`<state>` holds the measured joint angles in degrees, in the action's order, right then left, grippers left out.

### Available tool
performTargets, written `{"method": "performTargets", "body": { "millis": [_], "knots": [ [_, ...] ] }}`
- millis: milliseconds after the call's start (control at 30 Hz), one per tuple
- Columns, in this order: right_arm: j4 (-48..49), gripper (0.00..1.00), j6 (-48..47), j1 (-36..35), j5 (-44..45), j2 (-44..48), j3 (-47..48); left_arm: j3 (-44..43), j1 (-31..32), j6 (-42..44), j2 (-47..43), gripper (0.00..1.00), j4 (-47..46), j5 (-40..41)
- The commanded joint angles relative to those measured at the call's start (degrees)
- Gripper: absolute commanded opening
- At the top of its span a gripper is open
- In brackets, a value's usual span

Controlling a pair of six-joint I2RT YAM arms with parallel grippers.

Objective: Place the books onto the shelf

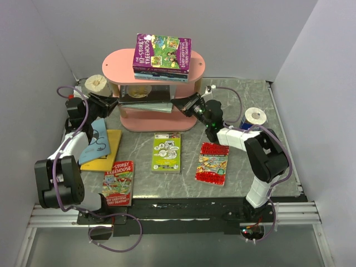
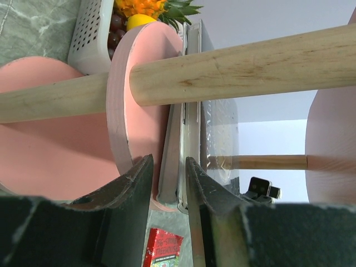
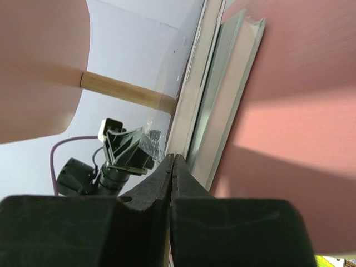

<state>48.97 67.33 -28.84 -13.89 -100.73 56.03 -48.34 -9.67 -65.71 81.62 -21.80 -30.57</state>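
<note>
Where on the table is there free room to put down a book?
The grey table is bare at the back right, between the pink three-tier shelf and the white paper roll. A narrow strip lies between the lime green book and the red book. Crowded at left: yellow book, light blue book.

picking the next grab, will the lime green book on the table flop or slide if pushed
The lime green book looks like a thin paperback, so it probably flexes when gripped by one edge. Lying flat on the smooth-looking table, it would likely slide rather than tip if pushed.
</note>
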Motion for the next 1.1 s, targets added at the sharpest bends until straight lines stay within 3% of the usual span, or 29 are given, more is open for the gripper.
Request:
{"method": "performTargets", "body": {
  "millis": [0,400,767,1067],
  "knots": [
    [3.23,0.0,-1.85,-1.39,-2.37,0.7,-1.97,-1.15,0.18,-0.47,0.11,0.35,-2.63,-2.04],
    [3.76,0.0,-3.43,-1.4,-3.07,4.75,-5.23,-2.9,1.94,-0.03,1.87,0.35,-2.55,-3.1],
    [4.82,0.0,-1.33,1.76,3.78,9.14,-9.89,-2.11,-0.34,0.06,-0.76,0.37,0.79,-1.34],
    [1.31,0.0,-1.24,3.7,2.64,5.81,-2.95,-1.32,-1.14,-1.0,-1.03,0.36,-0.43,-1.6]
  ]
}}
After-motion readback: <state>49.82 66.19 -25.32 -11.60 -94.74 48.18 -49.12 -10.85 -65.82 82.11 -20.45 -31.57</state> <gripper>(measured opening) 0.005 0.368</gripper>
